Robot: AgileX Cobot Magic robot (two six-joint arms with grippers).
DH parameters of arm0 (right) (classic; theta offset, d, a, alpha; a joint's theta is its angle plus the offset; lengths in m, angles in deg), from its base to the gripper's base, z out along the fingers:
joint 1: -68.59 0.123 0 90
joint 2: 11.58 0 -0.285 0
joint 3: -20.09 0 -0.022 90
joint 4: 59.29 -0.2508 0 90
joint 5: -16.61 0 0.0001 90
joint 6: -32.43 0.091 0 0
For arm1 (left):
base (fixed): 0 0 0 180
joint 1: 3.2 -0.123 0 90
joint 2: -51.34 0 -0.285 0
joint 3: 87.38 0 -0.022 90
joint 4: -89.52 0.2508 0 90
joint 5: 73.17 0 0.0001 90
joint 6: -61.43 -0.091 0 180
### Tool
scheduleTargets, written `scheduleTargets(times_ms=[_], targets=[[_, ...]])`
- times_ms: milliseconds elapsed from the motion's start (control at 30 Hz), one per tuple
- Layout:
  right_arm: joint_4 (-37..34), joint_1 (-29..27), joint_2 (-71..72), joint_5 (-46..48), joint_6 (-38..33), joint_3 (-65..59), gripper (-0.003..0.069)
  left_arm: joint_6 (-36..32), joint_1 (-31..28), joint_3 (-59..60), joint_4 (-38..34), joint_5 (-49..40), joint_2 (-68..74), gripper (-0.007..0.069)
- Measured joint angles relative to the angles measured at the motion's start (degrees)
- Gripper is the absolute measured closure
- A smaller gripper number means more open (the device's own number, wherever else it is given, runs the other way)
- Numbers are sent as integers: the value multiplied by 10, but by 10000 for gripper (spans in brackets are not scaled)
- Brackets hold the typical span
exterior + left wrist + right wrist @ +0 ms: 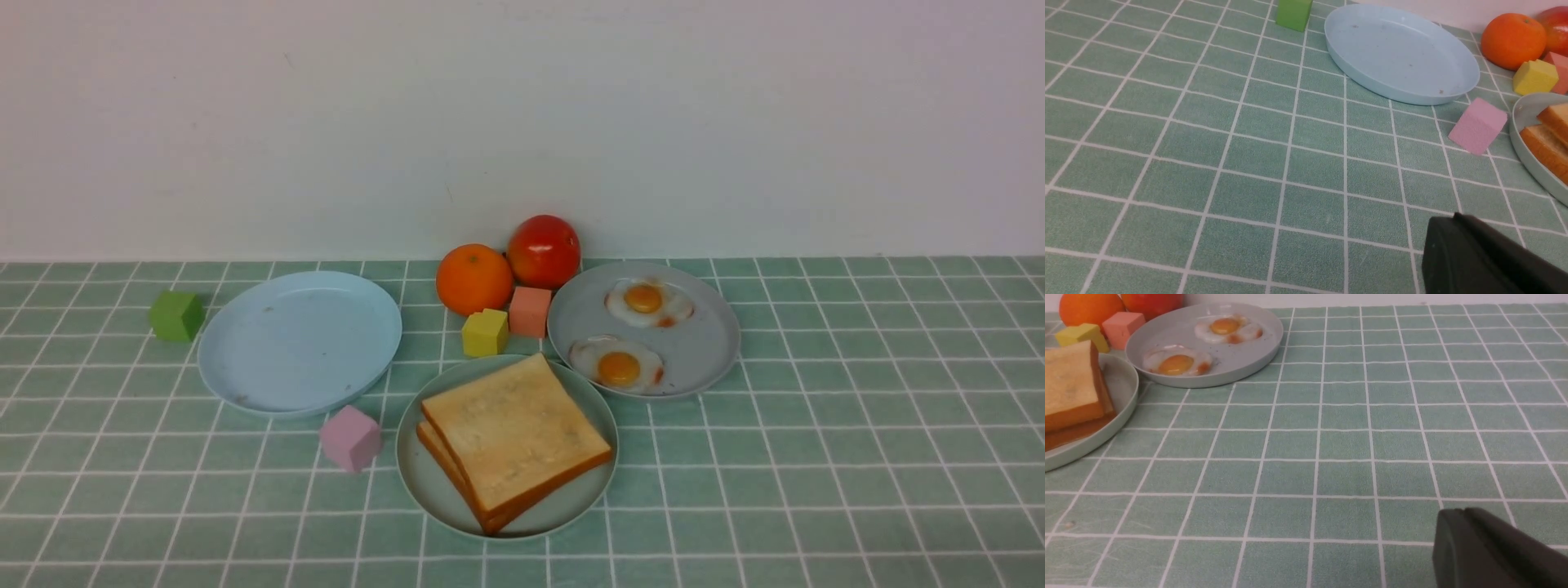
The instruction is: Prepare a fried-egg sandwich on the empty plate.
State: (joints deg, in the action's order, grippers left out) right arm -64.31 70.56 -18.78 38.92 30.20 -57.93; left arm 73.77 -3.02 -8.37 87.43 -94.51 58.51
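1. Front view: a mint-green plate (429, 482) sits near the table's front edge with two bread slices (513, 437) stacked on it. Behind and to the right, a grey plate (702, 347) carries two fried eggs (618, 364). A light blue plate (299, 341) lies to the left. An orange (473, 278), a tomato (544, 250), and green (176, 315), pink (350, 438), yellow (485, 332) and salmon (530, 311) blocks stand around them. Neither arm shows.
2. Left wrist view: the left gripper (1478, 261) is a dark shape over bare tablecloth, fingers pressed together, holding nothing. The pink block sits between the blue plate and the bread plate.
3. Right wrist view: the right gripper (1486, 551) hangs over bare cloth, well apart from the plates; I cannot tell how its fingers stand.
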Motion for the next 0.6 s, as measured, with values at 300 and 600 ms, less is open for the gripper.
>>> scheduleTargets(times_ms=[300, 600], targets=[[0, 0, 0, 0, 0, 0, 623, 0, 0, 0, 0, 0, 0, 638], [1, 0, 0, 0, 0, 0, 612, 0, 0, 0, 0, 0, 0, 638]])
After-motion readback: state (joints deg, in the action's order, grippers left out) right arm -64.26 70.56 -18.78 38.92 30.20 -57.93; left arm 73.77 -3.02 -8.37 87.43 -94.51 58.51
